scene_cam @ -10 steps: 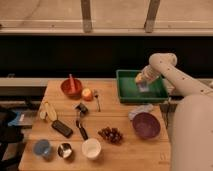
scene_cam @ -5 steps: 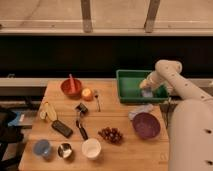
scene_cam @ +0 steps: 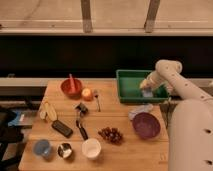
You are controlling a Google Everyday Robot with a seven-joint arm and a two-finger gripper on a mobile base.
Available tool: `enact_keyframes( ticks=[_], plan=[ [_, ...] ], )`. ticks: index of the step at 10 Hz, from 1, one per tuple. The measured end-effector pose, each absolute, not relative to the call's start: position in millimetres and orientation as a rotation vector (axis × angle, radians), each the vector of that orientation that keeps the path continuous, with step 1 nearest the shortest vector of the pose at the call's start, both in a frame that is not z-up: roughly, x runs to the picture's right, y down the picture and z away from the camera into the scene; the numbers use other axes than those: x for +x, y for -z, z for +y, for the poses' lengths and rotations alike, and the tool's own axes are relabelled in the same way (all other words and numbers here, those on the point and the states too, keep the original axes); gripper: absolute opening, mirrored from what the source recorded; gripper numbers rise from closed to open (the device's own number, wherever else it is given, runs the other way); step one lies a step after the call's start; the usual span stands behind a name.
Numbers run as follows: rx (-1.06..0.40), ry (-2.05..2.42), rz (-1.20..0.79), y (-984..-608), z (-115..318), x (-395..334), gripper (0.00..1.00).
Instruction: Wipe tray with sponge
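The gripper (scene_cam: 146, 88) had sunk lower into the right half of the tray (scene_cam: 127, 85) than a second before; its claw stayed clamped on the sponge (scene_cam: 147, 93).

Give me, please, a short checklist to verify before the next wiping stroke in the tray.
1. Gripper is inside the tray, on its right side: ok.
2. Gripper is shut on the sponge: ok.
3. Sponge touches the tray floor: cannot tell.
4. Tray floor left of the sponge is bare for a stroke: ok.
5. Purple bowl and lavender cloth lie outside the tray: ok.
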State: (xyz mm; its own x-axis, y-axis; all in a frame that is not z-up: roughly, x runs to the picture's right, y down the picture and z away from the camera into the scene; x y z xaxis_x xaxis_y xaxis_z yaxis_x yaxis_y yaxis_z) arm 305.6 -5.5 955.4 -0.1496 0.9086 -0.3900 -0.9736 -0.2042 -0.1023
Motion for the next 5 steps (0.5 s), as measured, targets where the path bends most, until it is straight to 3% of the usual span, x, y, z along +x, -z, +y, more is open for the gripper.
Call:
enact_keyframes(
  ticks=[5],
  plan=[
    [-0.400, -1.707, 0.206, -968, -17, 303, 0.07]
  ],
)
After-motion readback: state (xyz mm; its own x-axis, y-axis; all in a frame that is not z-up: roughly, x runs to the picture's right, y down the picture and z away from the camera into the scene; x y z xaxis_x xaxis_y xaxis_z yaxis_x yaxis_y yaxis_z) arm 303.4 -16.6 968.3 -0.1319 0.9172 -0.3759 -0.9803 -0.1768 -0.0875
